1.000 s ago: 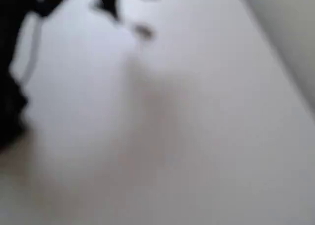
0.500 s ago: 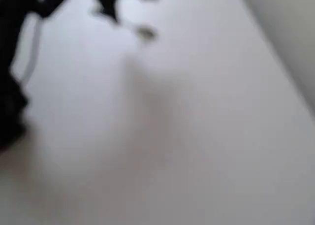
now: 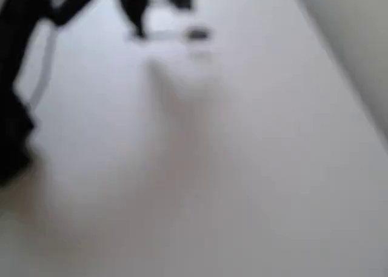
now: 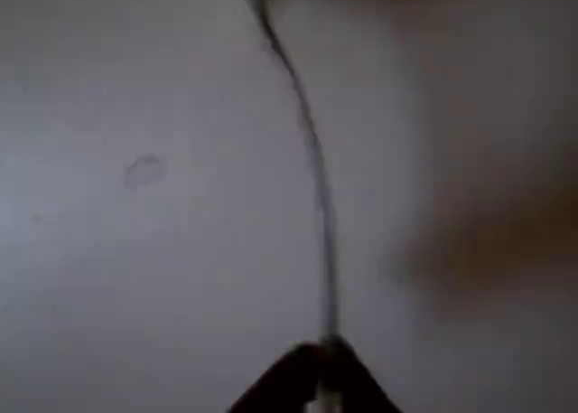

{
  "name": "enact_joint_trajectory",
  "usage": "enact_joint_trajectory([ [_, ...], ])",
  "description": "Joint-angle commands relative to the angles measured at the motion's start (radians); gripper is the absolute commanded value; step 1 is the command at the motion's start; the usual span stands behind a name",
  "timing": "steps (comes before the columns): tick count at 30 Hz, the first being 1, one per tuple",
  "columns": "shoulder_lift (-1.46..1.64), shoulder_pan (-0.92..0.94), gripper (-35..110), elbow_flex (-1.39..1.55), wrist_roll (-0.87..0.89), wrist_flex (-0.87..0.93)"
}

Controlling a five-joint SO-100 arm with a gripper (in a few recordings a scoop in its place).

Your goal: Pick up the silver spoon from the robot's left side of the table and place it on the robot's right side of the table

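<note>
The overhead view is blurred. In it my black gripper [image 3: 138, 30] hangs at the top of the white table [image 3: 212, 168], shut on the handle end of the silver spoon [image 3: 197, 33]. The spoon sticks out level to the right, with its bowl at the far end above a faint shadow. In the wrist view my gripper [image 4: 323, 377] sits at the bottom edge, closed on the spoon [image 4: 316, 178]. There the spoon is seen edge-on as a thin curved line running up the frame over the table [image 4: 135, 250].
The arm's black body [image 3: 15, 107] and a grey cable [image 3: 42, 71] fill the left edge of the overhead view. The table's straight edge runs diagonally at the right, with grey carpet [image 3: 357, 34] beyond it. A faint ring mark [image 4: 143, 171] shows on the tabletop.
The spoon's bowl has swung right and slightly up, so the spoon now lies level from the gripper. The gripper has shifted a little to the right.
</note>
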Motion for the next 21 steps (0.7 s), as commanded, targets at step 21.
enact_joint_trajectory([
  [21, 0.252, 0.215, -2, -0.044, -0.032, 0.014],
])
